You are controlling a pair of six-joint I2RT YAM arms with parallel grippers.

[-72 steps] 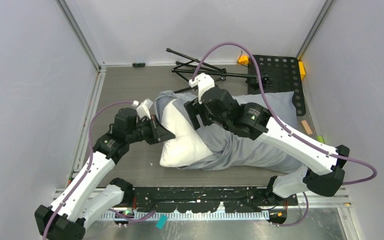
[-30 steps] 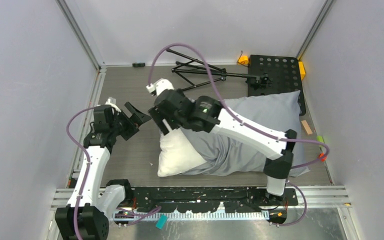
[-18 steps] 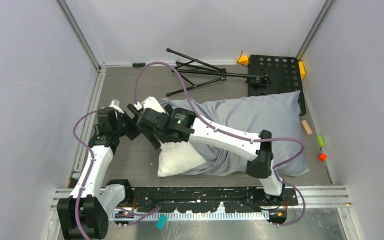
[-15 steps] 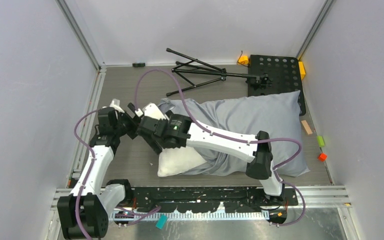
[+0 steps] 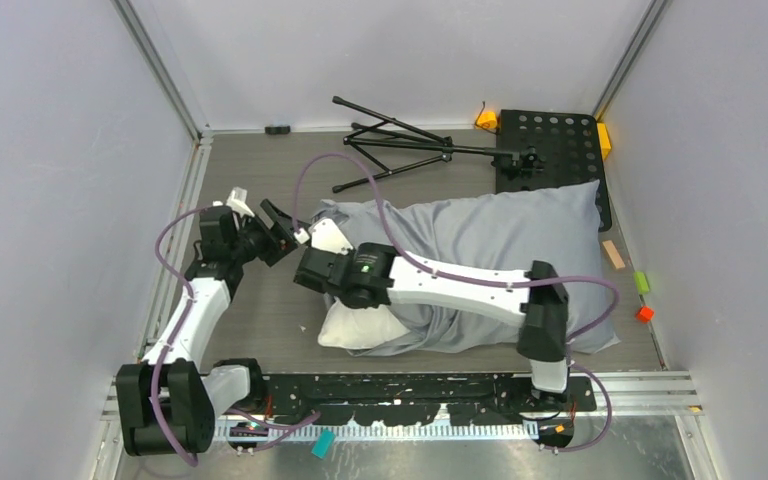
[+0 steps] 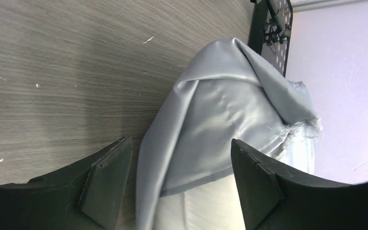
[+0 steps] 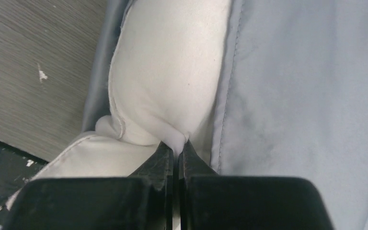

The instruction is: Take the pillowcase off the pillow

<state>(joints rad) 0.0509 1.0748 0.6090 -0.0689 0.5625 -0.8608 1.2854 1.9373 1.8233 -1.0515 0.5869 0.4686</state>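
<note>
White pillow (image 7: 163, 72) is pinched by the fully closed right gripper (image 7: 176, 143) toward the table's (image 5: 270, 330) near edge. The left gripper (image 6: 179, 143) is spread wide, nothing held, just beside the pillowcase (image 6: 220, 110) corner.

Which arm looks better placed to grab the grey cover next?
Left, probably: the left gripper is open, facing the bunched end of the cover, while the right gripper is shut on the white pillow.
</note>
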